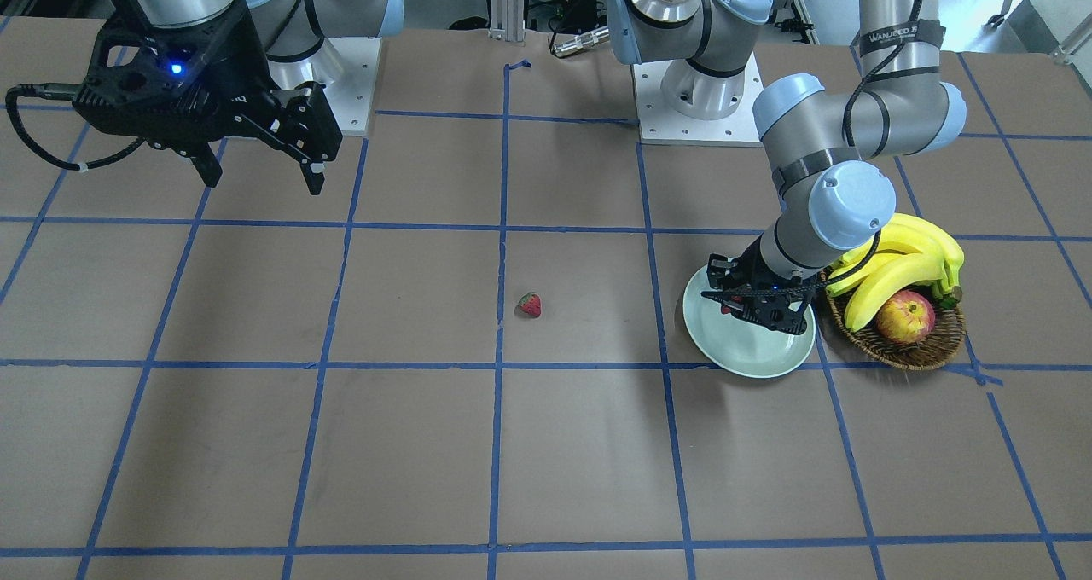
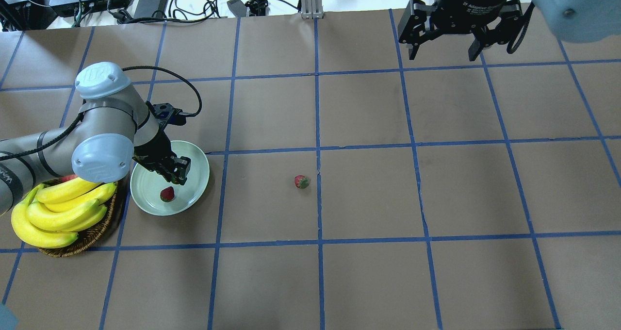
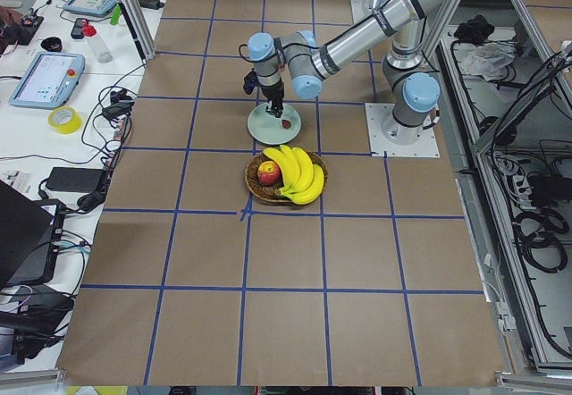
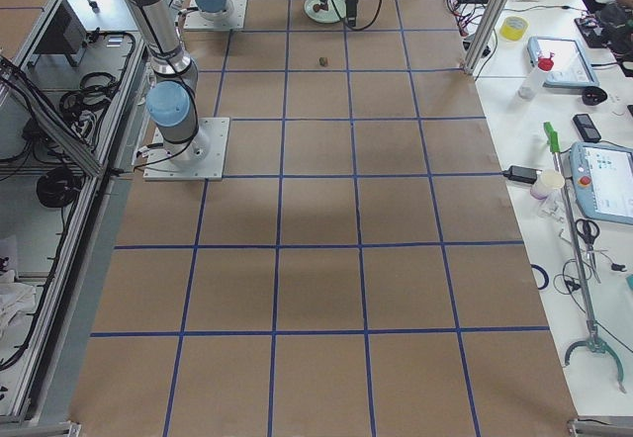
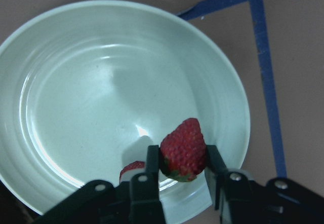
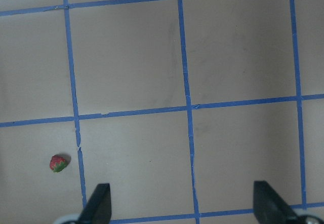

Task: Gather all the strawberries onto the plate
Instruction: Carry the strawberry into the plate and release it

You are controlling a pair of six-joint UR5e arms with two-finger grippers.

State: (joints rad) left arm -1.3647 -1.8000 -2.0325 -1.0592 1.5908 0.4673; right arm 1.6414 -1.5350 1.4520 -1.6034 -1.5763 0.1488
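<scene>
My left gripper (image 2: 177, 172) hangs just above the pale mint plate (image 2: 196, 157) and is opening to let go of a red strawberry (image 5: 183, 143), still between its fingers in the left wrist view. A second strawberry (image 2: 167, 194) lies on the plate (image 5: 101, 82), and part of it (image 5: 132, 168) shows behind the left finger. The third strawberry (image 2: 301, 181) lies on the brown table near its middle, and it also shows in the front view (image 1: 530, 304) and the right wrist view (image 6: 58, 163). My right gripper (image 2: 442, 57) is open and empty, high above the table's far right.
A brown wicker basket (image 2: 82, 240) with bananas (image 2: 58, 208) and a red-yellow apple (image 1: 904, 317) stands right beside the plate (image 1: 746, 350), under my left arm's elbow. Blue tape lines grid the brown tabletop.
</scene>
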